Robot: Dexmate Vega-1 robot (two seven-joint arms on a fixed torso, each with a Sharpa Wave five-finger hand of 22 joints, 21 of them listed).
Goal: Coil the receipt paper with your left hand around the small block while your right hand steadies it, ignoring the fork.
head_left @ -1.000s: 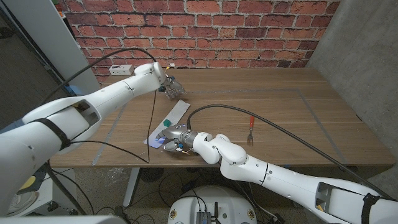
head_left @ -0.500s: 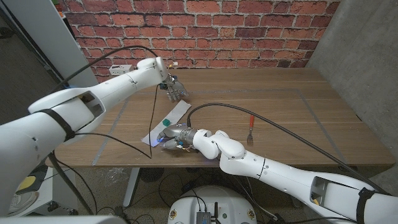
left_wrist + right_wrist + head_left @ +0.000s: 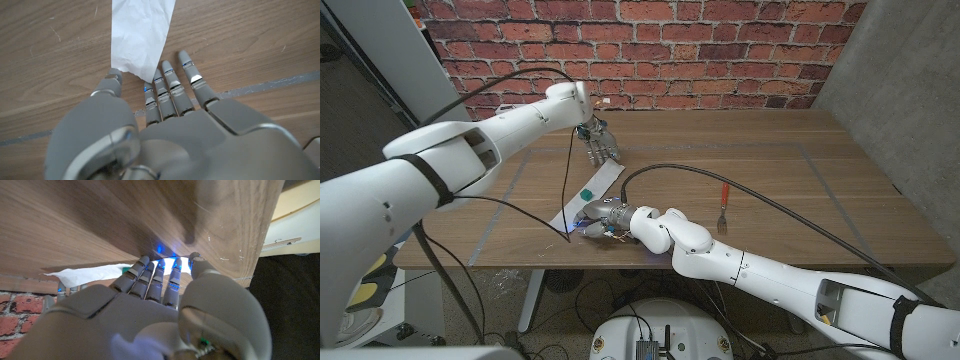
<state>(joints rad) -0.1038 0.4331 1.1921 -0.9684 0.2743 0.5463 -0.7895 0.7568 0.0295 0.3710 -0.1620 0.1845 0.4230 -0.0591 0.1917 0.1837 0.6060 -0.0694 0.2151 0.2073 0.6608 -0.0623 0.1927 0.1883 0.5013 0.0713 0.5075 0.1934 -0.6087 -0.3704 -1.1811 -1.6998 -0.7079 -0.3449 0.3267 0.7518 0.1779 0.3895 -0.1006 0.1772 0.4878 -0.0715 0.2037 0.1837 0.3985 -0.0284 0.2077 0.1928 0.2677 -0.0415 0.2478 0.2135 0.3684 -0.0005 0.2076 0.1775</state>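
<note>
Left hand (image 3: pixel 601 143) of mine hovers, fingers spread, at the far end of the receipt paper (image 3: pixel 588 196), gripping nothing. My right hand (image 3: pixel 599 219) presses the near end, hiding the block. Coiling looks barely begun; the strip lies flat on the worktop (image 3: pixel 790 180).

White receipt paper (image 3: pixel 592 189) – red-handled fork (image 3: pixel 723 208) – brown wooden table (image 3: pixel 780 180).

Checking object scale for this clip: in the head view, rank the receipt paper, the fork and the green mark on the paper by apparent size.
1. Receipt paper, the long white strip, partly covered by the right hand.
2. Fork, shorter and thinner.
3. Green mark, a small spot on the strip.
</note>
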